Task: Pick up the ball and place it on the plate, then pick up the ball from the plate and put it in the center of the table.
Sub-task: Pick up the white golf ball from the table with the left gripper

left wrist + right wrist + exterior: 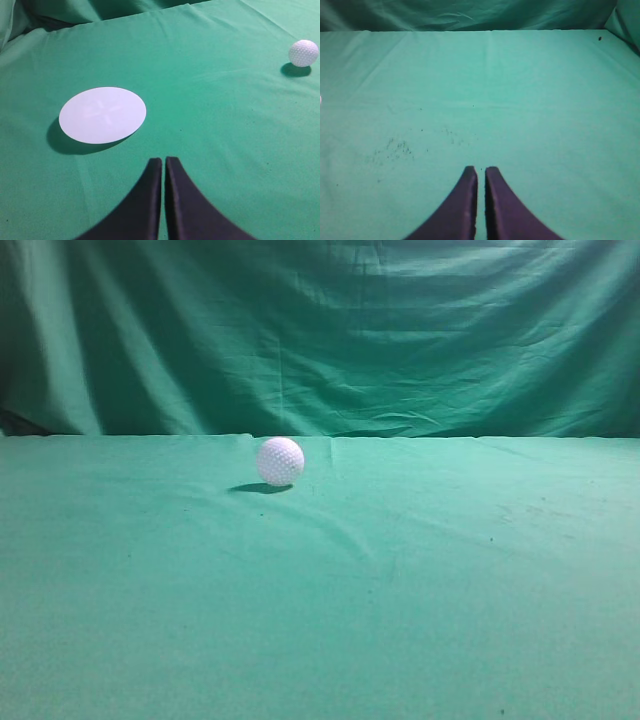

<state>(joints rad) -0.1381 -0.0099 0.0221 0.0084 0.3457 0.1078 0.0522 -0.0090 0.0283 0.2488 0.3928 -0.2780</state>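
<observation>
Broad worktop point(420, 620) under slightly wrinkled teal-green cloth, carrying a small dimpled white ball point(280, 461) toward its far edge and a flat round white plate point(102, 114) lying well apart from it, with faint dark specks point(395, 149) scattered on one bare patch.

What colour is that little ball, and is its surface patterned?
The ball is white, covered in small dimples like a golf ball. The left wrist view shows it best.
</observation>
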